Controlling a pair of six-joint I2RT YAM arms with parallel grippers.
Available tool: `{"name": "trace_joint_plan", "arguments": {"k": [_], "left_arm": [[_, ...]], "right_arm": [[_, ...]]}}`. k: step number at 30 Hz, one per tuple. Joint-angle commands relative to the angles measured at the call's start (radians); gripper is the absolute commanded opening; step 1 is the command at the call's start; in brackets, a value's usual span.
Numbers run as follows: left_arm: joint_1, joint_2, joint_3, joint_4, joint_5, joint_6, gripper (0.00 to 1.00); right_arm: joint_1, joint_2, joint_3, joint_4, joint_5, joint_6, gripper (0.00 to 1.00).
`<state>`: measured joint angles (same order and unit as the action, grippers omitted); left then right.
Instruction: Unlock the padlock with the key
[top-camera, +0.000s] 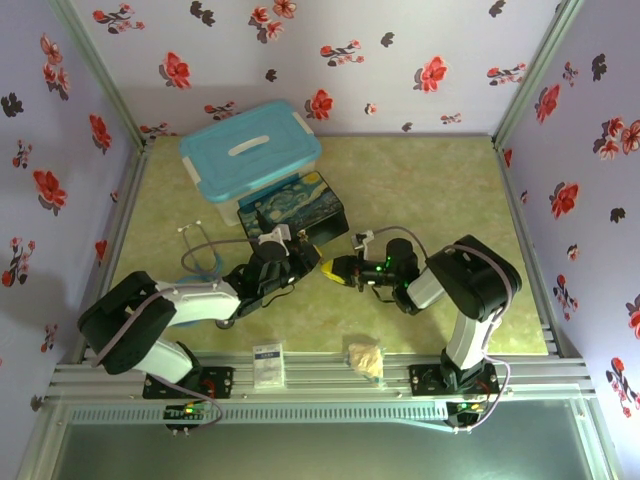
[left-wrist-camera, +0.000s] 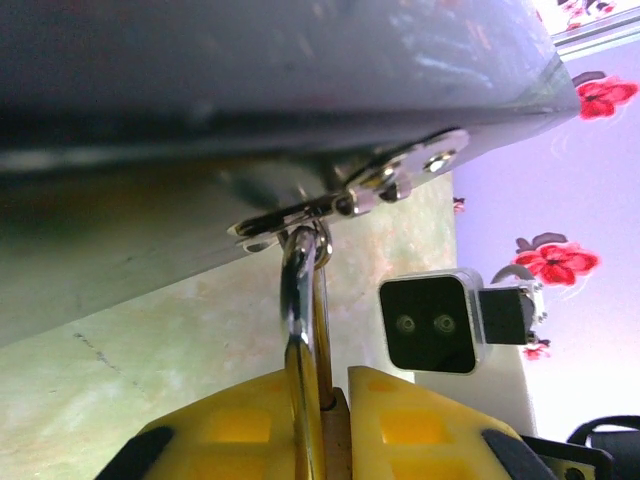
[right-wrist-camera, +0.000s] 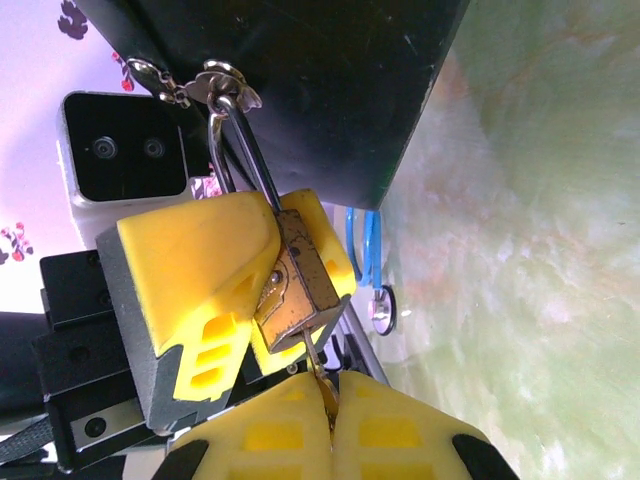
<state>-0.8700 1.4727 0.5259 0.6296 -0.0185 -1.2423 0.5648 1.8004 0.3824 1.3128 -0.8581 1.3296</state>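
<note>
The right gripper's yellow jaws are pinched together on the thin metal key; its head is hidden between them, and only a sliver of blade shows, entering the bottom of the small tarnished brass padlock. The left gripper's yellow jaws clamp that padlock's body and cover its sides. Its thin silver shackle hangs through the metal latch of the starry-night painted box, left of the green tabletop's middle, while the print on a white card at the near edge is too small to read.
</note>
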Motion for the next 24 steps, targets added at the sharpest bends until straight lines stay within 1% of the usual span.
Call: {"name": "trace_joint_plan", "arguments": {"k": [1,3,6,9,12,14,17,20,22,24], "left_arm": [[-0.037,-0.032,0.045,-0.063,0.121,0.061,0.0],[-0.036,-0.031,0.053,-0.085,0.119,0.074,0.0],[-0.037,-0.025,0.059,-0.101,0.117,0.087,0.0],[-0.035,-0.022,0.059,-0.105,0.117,0.088,0.0],[-0.034,-0.02,0.057,-0.128,0.107,0.094,0.0],[-0.032,-0.019,0.059,-0.135,0.106,0.101,0.0],[-0.028,-0.022,0.053,-0.136,0.107,0.101,0.0],[-0.029,-0.019,0.051,-0.131,0.106,0.102,0.0],[-0.029,-0.016,0.048,-0.126,0.107,0.101,0.0],[-0.029,-0.014,0.045,-0.125,0.106,0.098,0.0]], "right_arm": [[0.018,-0.041,0.006,0.073,0.217,-0.026,0.0],[0.03,-0.062,-0.008,0.072,0.252,-0.03,0.0],[0.03,-0.083,-0.016,0.073,0.267,-0.007,0.0],[0.042,-0.113,-0.003,0.073,0.251,0.015,0.0],[0.046,-0.132,0.021,0.072,0.205,0.039,0.0],[0.046,-0.131,0.015,0.072,0.205,0.045,0.0],[0.044,-0.106,-0.01,0.073,0.241,0.086,0.0],[0.048,-0.061,-0.03,0.074,0.293,0.203,0.0],[0.074,-0.076,-0.042,0.071,0.325,0.185,0.0],[0.078,-0.082,-0.052,0.073,0.324,0.214,0.0]]}}
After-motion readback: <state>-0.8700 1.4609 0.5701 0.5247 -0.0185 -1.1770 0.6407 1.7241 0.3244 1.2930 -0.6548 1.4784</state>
